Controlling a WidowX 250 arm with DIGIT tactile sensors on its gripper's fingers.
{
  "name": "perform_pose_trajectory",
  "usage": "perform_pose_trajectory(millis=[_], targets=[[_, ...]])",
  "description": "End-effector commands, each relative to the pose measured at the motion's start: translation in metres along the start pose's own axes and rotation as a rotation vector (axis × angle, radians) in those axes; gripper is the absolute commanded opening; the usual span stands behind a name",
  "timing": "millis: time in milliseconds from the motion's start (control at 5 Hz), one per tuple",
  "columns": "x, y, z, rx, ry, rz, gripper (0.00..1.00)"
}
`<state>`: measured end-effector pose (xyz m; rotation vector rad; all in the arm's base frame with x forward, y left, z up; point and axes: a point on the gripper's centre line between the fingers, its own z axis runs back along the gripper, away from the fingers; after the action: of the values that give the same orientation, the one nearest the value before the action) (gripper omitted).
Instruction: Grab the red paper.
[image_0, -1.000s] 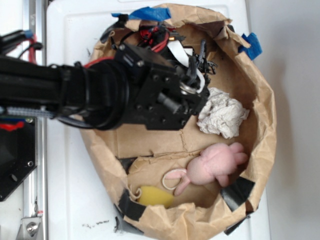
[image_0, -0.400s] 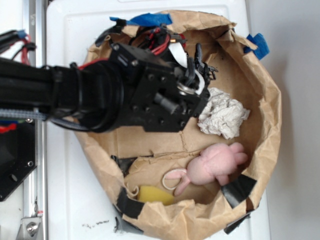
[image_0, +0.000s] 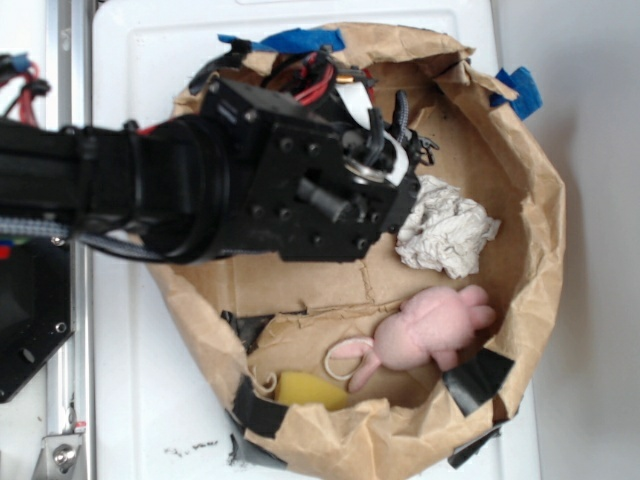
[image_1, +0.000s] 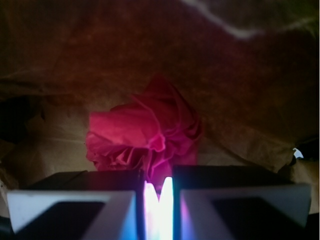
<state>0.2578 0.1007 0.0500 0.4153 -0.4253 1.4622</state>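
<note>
In the wrist view, the black two-fingered gripper (image_1: 159, 195) fills the lower edge, its jaws drawn nearly together with only a thin slit between them, in front of the lower edge of the crumpled bright red paper wad (image_1: 145, 132). The wad sits just beyond the fingertips on the brown paper floor. From the exterior view, the black robot arm (image_0: 200, 185) reaches into the brown paper bag basin (image_0: 520, 200), hiding the red wad. Farther right lie a white crumpled paper ball (image_0: 443, 227) and a pink plush bunny (image_0: 425, 333).
</note>
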Motion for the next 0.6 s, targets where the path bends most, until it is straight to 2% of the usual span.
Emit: perform_pose_trajectory(millis=[0,200,400], targets=[[0.012,0.003,0.054,-0.194,0.149,-0.179,0.00],[0.007,0.010,0.089,-0.286,0.243,-0.293,0.00],[0.007,0.018,0.104,-0.318,0.268,-0.337,0.00]])
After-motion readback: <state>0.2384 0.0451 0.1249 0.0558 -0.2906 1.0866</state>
